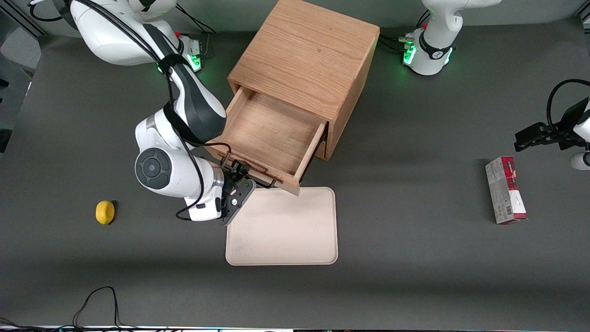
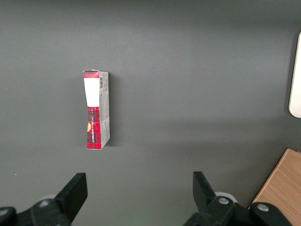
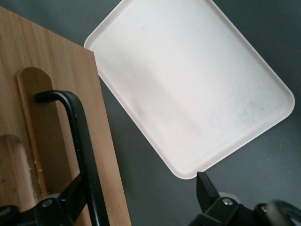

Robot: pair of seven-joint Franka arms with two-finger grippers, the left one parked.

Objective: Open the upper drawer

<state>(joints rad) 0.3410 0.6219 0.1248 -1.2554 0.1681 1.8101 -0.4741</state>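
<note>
The upper drawer (image 1: 272, 133) of the oak cabinet (image 1: 306, 55) stands pulled well out, its bare wooden inside showing. Its front (image 3: 51, 70) carries the black wire handle (image 3: 77, 136), which also shows in the front view (image 1: 251, 174). My right gripper (image 1: 239, 180) is at the drawer front, nearer the front camera than the drawer. In the right wrist view the gripper (image 3: 141, 186) is open. One finger (image 3: 70, 200) lies against the handle and the other finger (image 3: 207, 188) stands far apart over the tray's corner. The lower drawer is hidden beneath the upper one.
A beige tray (image 1: 282, 226) lies on the table just in front of the open drawer, also in the right wrist view (image 3: 188, 84). A yellow lemon (image 1: 105, 212) lies toward the working arm's end. A red box (image 1: 504, 189) lies toward the parked arm's end (image 2: 96, 110).
</note>
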